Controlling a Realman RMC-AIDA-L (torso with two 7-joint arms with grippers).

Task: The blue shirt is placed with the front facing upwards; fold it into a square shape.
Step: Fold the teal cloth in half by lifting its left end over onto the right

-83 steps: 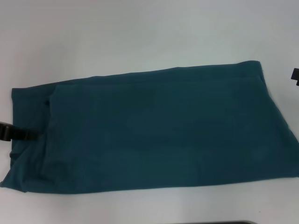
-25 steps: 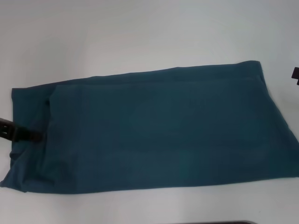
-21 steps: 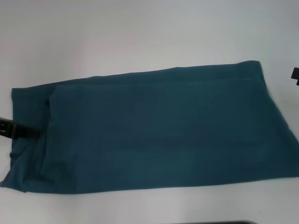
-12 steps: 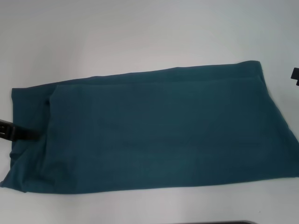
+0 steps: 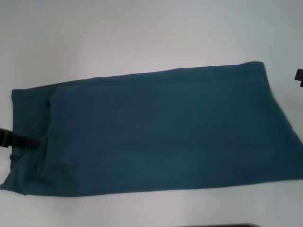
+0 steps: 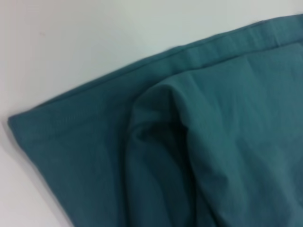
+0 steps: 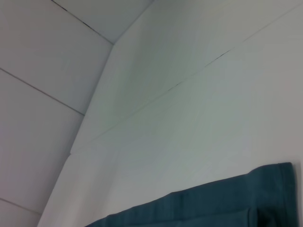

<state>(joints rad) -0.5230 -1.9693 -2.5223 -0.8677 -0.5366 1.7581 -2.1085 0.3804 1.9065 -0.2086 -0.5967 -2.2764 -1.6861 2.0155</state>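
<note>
We see a large dark teal-blue cotton shirt (image 5: 161, 135) lying flat on a plain white tabletop (image 5: 142, 33), folded into a long band that runs across most of the head view, its right end set a little farther from us than its left. No print shows on the upper face. At the shirt's left end a folded layer forms a raised crease over a flatter hemmed strip, seen close up from the left wrist (image 6: 199, 142). Our left pincer (image 5: 19, 141) reaches in from the left border and lies over the left end of the cloth; we cannot tell whether it is open or closed. Our right pincer (image 5: 299, 75) shows only as a dark tip at the right border, apart from the shirt, its state unclear too. The right wrist view catches one hemmed corner (image 7: 227, 203) against the tabletop.
</note>
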